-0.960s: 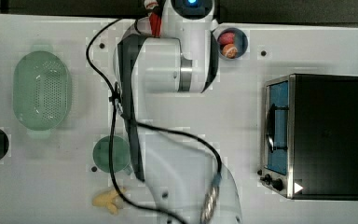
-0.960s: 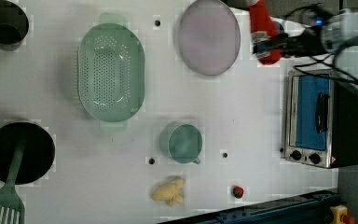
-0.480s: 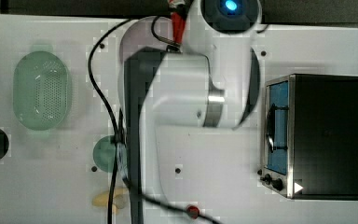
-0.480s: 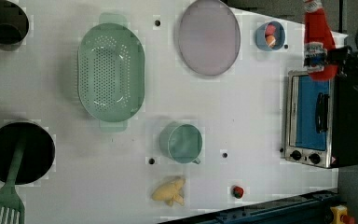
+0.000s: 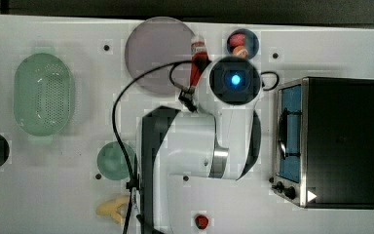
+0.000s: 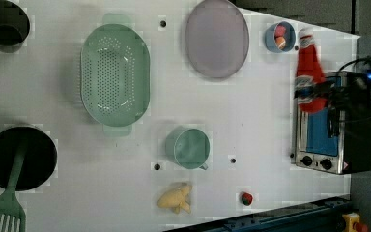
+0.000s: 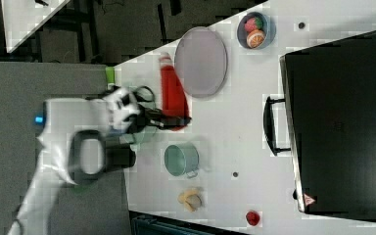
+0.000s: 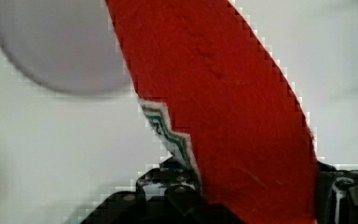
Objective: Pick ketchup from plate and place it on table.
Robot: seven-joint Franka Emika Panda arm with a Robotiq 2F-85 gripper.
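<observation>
Top view looks straight down on the white worktop (image 5: pixel 53 195), where the arm's white body covers the middle and a blue light glows on its wrist; the ketchup bottle (image 5: pixel 198 58) shows as a white cap and a strip of red poking out from under that wrist, just beside the plate's (image 5: pixel 157 53) edge on the top view's right. The left view shows what the arm hides there: the whole bottle (image 6: pixel 309 72), cap toward the small blue bowl (image 6: pixel 279 37), held up in the air in front of the toaster oven (image 6: pixel 328 130) and clear of the plate (image 6: pixel 216 38). The right view gives the grip itself, with the tool (image 7: pixel 169 121) clamped on the bottle's (image 7: pixel 173 95) broad base. In the wrist view the red body (image 8: pixel 223 93) runs up from between the black fingers (image 8: pixel 168 196), its white label edge visible, with the plate (image 8: pixel 51 42) behind and to one side.

The black toaster oven has a blue-tinted door and knobs at one end. The pale green colander (image 6: pixel 115 75) holds nothing. The plate is bare. A black pot (image 6: pixel 20 157) has a green slotted spatula (image 6: pixel 5 208) resting in it. The green cup (image 6: pixel 188 147) looks empty. The blue bowl holds a red and an orange fruit. Loose on the worktop lie a yellow banana-like piece (image 6: pixel 175 198) and a small red fruit (image 6: pixel 246 198).
</observation>
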